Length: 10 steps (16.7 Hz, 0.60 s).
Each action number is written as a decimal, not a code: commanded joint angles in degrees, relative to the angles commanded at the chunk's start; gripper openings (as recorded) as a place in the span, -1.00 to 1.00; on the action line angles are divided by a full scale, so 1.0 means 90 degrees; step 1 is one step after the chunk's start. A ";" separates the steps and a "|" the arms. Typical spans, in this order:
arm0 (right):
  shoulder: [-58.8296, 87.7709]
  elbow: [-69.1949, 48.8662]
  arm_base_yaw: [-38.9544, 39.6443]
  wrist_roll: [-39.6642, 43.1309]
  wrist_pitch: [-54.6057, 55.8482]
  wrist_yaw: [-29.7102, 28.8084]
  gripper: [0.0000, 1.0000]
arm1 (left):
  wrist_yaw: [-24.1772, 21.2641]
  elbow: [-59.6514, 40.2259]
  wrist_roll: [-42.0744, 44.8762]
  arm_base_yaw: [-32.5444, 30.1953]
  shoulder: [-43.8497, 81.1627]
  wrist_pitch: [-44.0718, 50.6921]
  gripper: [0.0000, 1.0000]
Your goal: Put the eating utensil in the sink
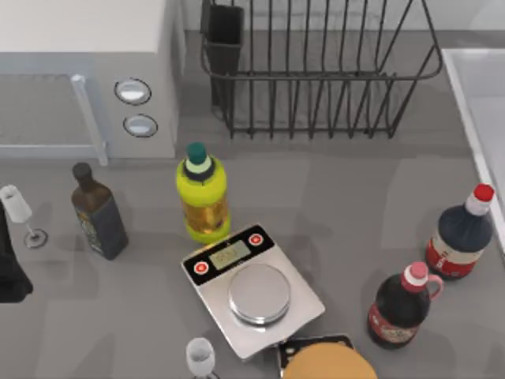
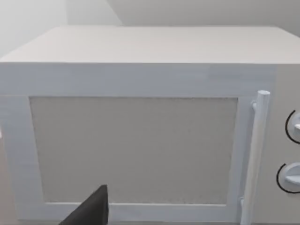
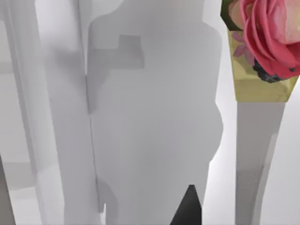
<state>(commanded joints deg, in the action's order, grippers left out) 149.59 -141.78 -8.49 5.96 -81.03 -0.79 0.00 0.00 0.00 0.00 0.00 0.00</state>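
The sink (image 1: 467, 103) is the pale basin with a raised white rim at the table's right edge. In the right wrist view, a dark part of my right gripper (image 3: 190, 208) hangs close over smooth pale grey-white surfaces and casts a broad shadow on them. Beside it lies a long pale strip (image 3: 255, 154) whose end carries a pink rose print (image 3: 265, 42); I cannot tell whether this is the eating utensil. My left arm (image 1: 9, 272) is parked at the table's left edge. Its gripper (image 2: 90, 212) faces the microwave door.
A white microwave (image 1: 87, 71) stands back left, and a black wire dish rack (image 1: 316, 71) stands back centre. A yellow-green bottle (image 1: 203, 193), a dark bottle (image 1: 99, 212), two cola bottles (image 1: 460, 233) (image 1: 402, 304), a kitchen scale (image 1: 252, 288) and two wine glasses (image 1: 20, 212) (image 1: 200, 357) crowd the table.
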 joint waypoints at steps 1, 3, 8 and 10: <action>-0.0058 0.0165 0.0001 0.0000 0.0135 -0.0002 -1.00 | 0.0000 0.0000 0.0000 0.0000 0.0000 0.0000 1.00; -0.0107 0.0291 0.0001 -0.0001 0.0245 -0.0004 -1.00 | 0.0000 0.0000 0.0000 0.0000 0.0000 0.0000 1.00; -0.0107 0.0291 0.0001 -0.0001 0.0245 -0.0004 -0.70 | 0.0000 0.0000 0.0000 0.0000 0.0000 0.0000 1.00; -0.0107 0.0291 0.0001 -0.0001 0.0245 -0.0004 -0.40 | 0.0000 0.0000 0.0000 0.0000 0.0000 0.0000 1.00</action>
<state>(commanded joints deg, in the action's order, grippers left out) 148.62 -139.16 -8.48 5.95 -78.83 -0.82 0.00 0.00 0.00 0.00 0.00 0.00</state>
